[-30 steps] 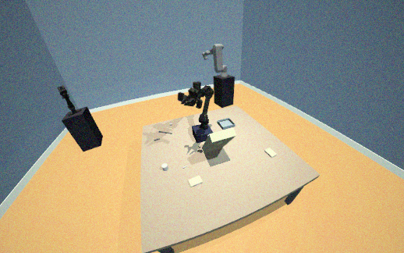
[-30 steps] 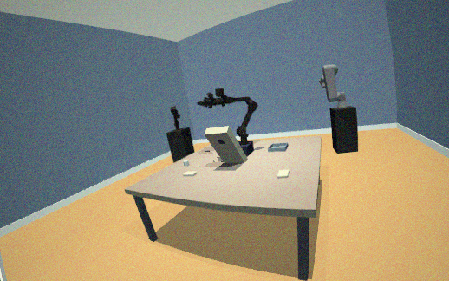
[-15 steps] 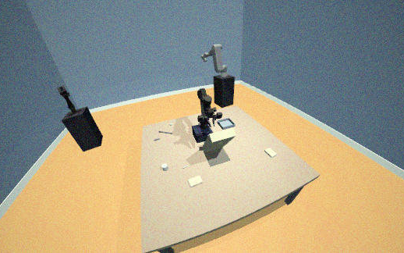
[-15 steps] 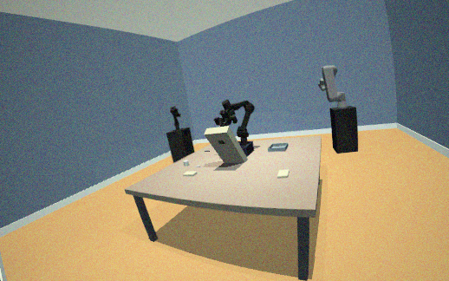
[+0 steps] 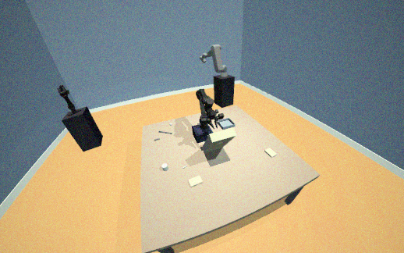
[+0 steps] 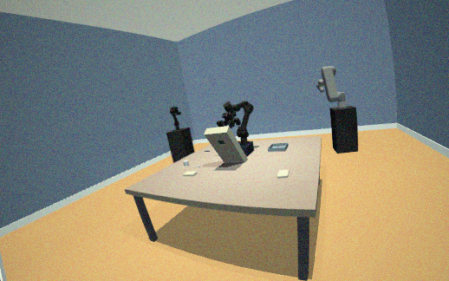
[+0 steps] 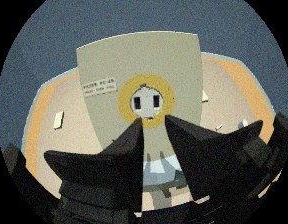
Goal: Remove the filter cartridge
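The round pale filter cartridge (image 7: 147, 95) sits in the service panel (image 7: 170, 55) (image 5: 222, 135) (image 6: 230, 149), inside a yellow ring (image 7: 124, 102). Its two dark slots stand upright side by side in the wrist view. My gripper (image 7: 153, 121) (image 5: 214, 126) is partly open, with nothing between its fingers. In the wrist view its fingertips appear just below the cartridge, over the lower part of the ring; the exact gap to the panel cannot be told. The blue-grey tray (image 5: 233, 126) (image 6: 270, 150) stands on the table beside the panel, and nothing shows in it.
The panel leans on the table (image 5: 250, 172) (image 6: 252, 186) close to the arm's base. A white cup (image 5: 164, 167), a pale block (image 5: 195, 181) and another pale block (image 5: 271, 152) (image 6: 283, 173) lie farther out. Thin dark bars (image 5: 165, 132) lie to the left of the base in the top view.
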